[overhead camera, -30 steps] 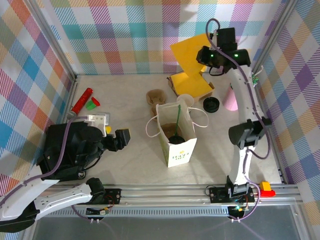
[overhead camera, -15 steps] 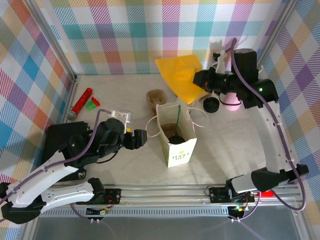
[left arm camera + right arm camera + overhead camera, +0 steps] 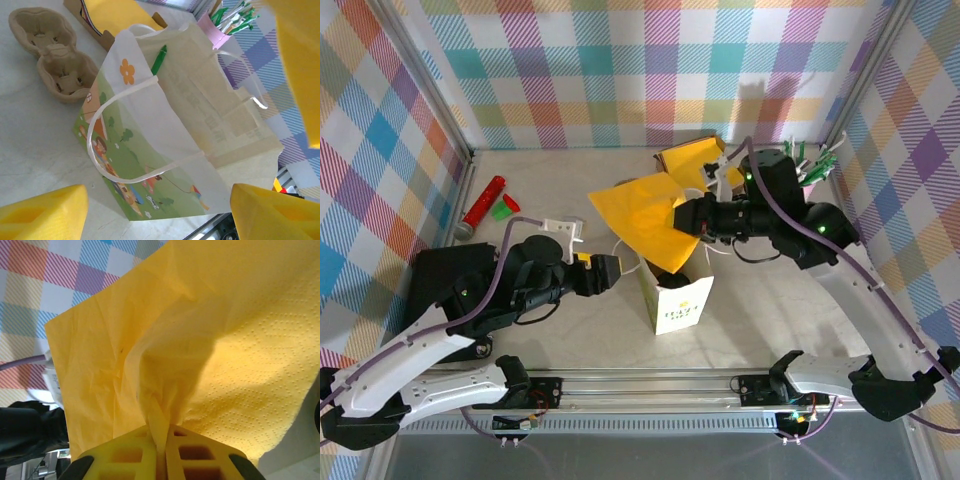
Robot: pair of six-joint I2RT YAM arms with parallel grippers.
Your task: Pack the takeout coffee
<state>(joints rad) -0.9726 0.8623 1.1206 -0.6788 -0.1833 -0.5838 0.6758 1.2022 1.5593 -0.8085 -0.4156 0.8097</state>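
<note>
The right gripper had its jaws pinched on a yellow napkin held above the white paper bag. The left gripper, jaws apart, sat beside its left edge. The takeout coffee was inside the bag. Open counter lay rightward.

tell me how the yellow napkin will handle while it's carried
Probably floppy: the yellow napkin bunches into folds where the right gripper pinches it, then fans out loose. Likely very light, so it may flutter or drape across the white paper bag. It looks like thin embossed paper, so a snag could tear it.
</note>
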